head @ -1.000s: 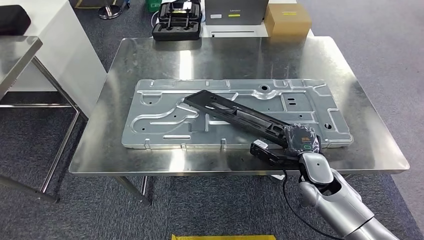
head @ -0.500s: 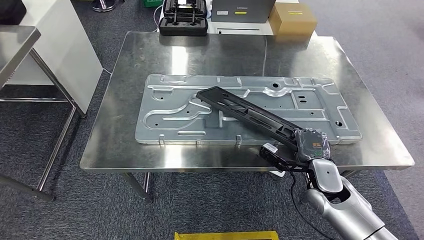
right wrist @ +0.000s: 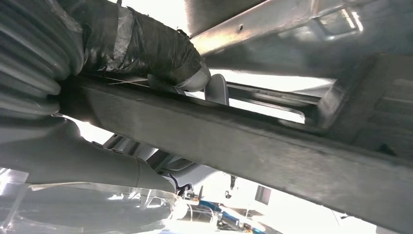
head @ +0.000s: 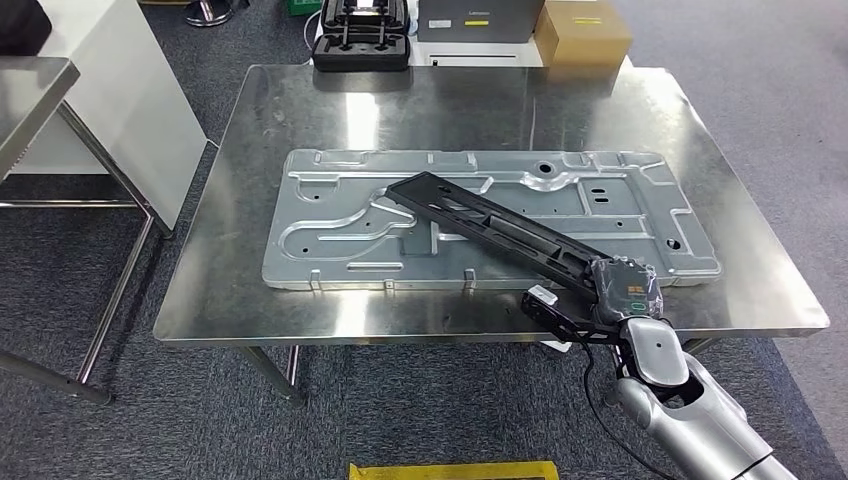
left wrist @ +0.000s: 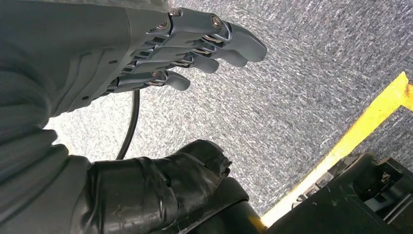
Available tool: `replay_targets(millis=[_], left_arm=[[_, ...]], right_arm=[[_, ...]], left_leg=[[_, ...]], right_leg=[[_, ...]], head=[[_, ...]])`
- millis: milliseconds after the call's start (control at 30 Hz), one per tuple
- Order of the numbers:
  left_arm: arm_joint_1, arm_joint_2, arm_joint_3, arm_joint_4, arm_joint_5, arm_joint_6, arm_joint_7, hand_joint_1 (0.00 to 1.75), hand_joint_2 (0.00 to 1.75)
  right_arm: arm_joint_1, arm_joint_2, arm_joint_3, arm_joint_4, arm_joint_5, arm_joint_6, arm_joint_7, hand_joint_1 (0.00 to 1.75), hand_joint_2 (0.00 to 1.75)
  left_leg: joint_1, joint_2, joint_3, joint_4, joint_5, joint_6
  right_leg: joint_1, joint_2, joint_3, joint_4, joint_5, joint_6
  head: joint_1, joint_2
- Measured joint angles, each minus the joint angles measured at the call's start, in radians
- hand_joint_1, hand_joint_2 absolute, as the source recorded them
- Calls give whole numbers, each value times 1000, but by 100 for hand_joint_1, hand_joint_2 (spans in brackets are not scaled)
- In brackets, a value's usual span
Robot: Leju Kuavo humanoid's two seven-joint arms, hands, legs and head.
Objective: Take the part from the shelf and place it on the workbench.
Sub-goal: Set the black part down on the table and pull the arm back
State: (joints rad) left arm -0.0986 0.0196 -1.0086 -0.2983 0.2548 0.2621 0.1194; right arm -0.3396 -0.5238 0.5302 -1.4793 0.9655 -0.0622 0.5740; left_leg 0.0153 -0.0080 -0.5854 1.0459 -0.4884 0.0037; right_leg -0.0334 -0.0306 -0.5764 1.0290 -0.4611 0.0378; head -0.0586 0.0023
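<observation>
Long black part held at 1 end over the workbench

Your right hand (head: pixel 622 290) grasps the near end of the black part (head: pixel 480 225), which lies diagonally across the stamped metal panel (head: pixel 330 215) on the workbench (head: pixel 300 110). It looks stiff, light, and leverage-prone; hold it nearer the middle. The right wrist view shows the thumb wrapped on the part; the left wrist view shows your left hand (left wrist: pixel 190 46) released, above carpet.
</observation>
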Motion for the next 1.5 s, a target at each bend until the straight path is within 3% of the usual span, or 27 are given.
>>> replay_targets(millis=[1500], left_arm=[[-1,0,-1,0,0,0,0,0,175]], right_arm=[[0,0,0,-6,0,0,-3,175,175]], left_leg=[[3,0,6,-10,3,-1]], right_leg=[[2,0,0,1,-1,0]], head=[[0,0]])
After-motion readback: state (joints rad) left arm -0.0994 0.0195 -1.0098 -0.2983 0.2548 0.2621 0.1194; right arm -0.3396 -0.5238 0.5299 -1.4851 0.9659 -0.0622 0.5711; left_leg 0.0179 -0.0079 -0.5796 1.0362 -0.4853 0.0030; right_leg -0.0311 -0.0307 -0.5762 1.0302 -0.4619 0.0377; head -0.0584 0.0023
